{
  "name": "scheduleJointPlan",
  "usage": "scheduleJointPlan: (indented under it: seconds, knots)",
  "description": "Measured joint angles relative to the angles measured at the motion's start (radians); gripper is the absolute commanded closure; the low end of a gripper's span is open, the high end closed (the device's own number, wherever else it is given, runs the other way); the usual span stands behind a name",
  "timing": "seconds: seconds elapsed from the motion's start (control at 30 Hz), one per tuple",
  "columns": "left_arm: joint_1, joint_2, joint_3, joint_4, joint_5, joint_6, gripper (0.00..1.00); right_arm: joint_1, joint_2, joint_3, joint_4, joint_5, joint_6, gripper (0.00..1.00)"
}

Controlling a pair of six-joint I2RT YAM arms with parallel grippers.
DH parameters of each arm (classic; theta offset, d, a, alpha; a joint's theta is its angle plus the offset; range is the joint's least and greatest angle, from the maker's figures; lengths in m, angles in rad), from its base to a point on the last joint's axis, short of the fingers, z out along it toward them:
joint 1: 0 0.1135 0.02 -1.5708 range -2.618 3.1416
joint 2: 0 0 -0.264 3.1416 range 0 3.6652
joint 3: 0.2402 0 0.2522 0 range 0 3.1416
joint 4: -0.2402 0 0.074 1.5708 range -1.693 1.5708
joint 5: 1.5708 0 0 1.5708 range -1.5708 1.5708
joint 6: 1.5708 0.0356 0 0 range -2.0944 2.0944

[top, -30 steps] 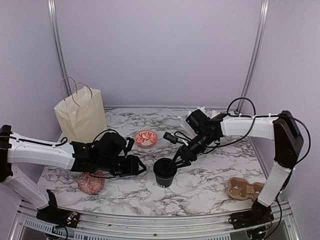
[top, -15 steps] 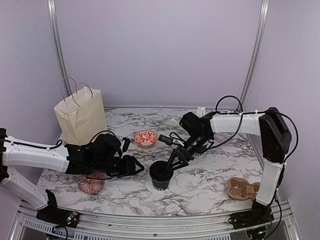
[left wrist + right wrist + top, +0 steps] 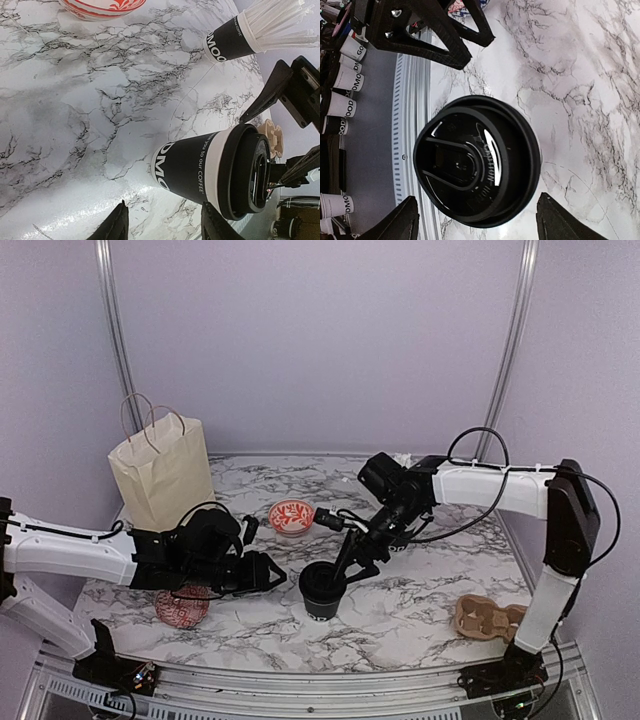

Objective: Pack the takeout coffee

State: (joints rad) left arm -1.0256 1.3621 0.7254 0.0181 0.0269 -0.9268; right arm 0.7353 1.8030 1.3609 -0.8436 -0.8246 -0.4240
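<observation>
Coffee cup [image 3: 323,590] upright mid bench [image 3: 420,612], lid [image 3: 477,160] on. Right gripper [image 3: 350,562] just above lid, jaws wide, empty. Left gripper [image 3: 268,573] beside cup, jaws apart, empty. Best: confirm lid flush, grip cup body gently, lift straight toward paper bag [image 3: 160,472].

you have the cup [image 3: 182,170] standing upright on the marble table [image 3: 420,615], front-middle in the top view. black paper wall, white band just under the rim, white lettering running round the side. the lid [image 3: 475,160] sits on its mouth: round, glossy black plastic, raised outer ring, oval sip tab moulded in the sunken centre. whether it is pressed fully home, you can't tell from these views.
</observation>
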Motion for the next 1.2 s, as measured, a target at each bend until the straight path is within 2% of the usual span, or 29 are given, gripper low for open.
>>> scheduleJointPlan:
  seconds: [0.17,0.4,0.77,1.0,1.2]
  knots:
    - [0.0,-0.015,-0.009,0.0,-0.011,-0.005,0.51,0.082,-0.069,0.0,0.001,0.143,0.0,0.17]
    - [0.0,-0.017,-0.011,-0.001,-0.041,-0.009,0.5,0.168,-0.121,0.0,0.015,0.323,0.006,0.01]
    - [0.0,-0.034,-0.029,-0.017,-0.081,-0.031,0.5,0.272,-0.121,0.016,0.022,0.508,0.019,0.02]
    - [0.0,-0.037,-0.033,-0.024,-0.086,-0.043,0.5,0.308,-0.12,0.031,0.041,0.597,0.035,0.14]
    - [0.0,-0.036,-0.035,-0.026,-0.089,-0.054,0.5,0.31,-0.111,0.032,0.045,0.611,0.038,0.19]
